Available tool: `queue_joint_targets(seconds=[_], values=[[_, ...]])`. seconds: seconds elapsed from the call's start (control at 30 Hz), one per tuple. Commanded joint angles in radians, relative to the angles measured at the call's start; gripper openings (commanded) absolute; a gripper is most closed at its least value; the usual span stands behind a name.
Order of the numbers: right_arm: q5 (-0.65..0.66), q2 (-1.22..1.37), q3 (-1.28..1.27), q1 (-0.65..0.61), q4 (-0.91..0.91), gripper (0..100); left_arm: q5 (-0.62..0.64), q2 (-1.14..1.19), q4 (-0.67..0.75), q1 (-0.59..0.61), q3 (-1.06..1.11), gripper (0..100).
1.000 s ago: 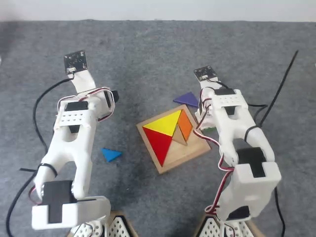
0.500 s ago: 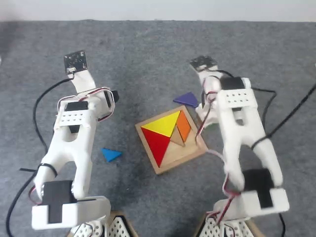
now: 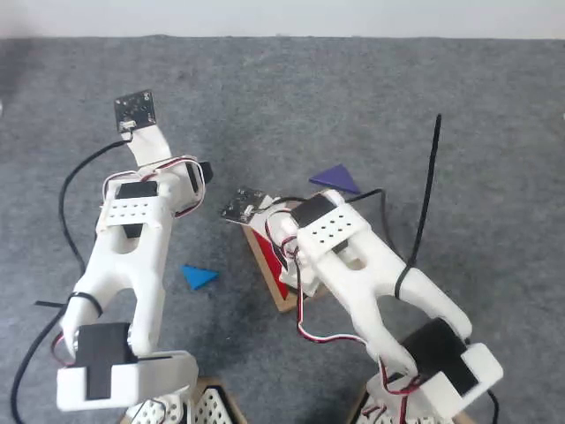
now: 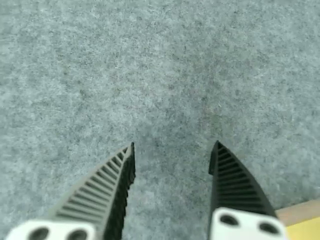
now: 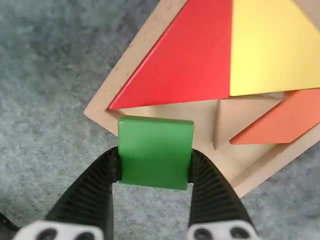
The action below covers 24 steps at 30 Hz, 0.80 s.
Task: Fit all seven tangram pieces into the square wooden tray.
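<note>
Tray [image 5: 126, 70] of wood on a grey counter [image 4: 150, 60], holding a red piece [image 5: 185, 65], a yellow piece [image 5: 270, 45] and an orange piece [image 5: 280, 122]. The right claw [image 5: 155, 156] pinches a green piece [image 5: 156, 145] over the tray's rim, beside the red piece. The left claw [image 4: 173, 146] is spread wide above the counter. A purple triangle [image 3: 335, 179] lies beyond the tray. A blue triangle [image 3: 198, 276] lies between the left arm and the tray.

Grey, felt-like worktop [image 3: 265, 88], evenly textured, reaching out to 3, 6 and 9 o'clock in the high view. Pale, plain strip [image 3: 282, 18] bordering it along 12 o'clock.
</note>
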<state>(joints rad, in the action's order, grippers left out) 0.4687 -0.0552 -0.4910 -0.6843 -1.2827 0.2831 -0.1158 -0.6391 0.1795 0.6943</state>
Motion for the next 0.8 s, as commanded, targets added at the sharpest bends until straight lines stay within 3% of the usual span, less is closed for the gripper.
queue_joint_targets(seconds=[0.0, 0.2, 0.43, 0.53, 0.77], values=[[0.009, -0.053, -0.002, 0.004, 0.019, 0.9, -0.011, -0.046, 0.002, -0.002, -0.031, 24], [0.028, -0.045, -0.014, -0.002, 0.031, 5.7, -0.011, -0.046, 0.002, -0.002, -0.031, 24], [0.049, -0.019, -0.014, -0.001, 0.062, 35.9, -0.011, -0.046, 0.002, -0.002, -0.031, 24], [0.048, -0.015, -0.014, -0.001, 0.087, 44.1, -0.011, -0.046, 0.002, -0.002, -0.031, 24], [-0.005, -0.038, -0.009, 0.025, 0.081, 45.7, -0.011, -0.046, 0.002, -0.002, -0.031, 24]])
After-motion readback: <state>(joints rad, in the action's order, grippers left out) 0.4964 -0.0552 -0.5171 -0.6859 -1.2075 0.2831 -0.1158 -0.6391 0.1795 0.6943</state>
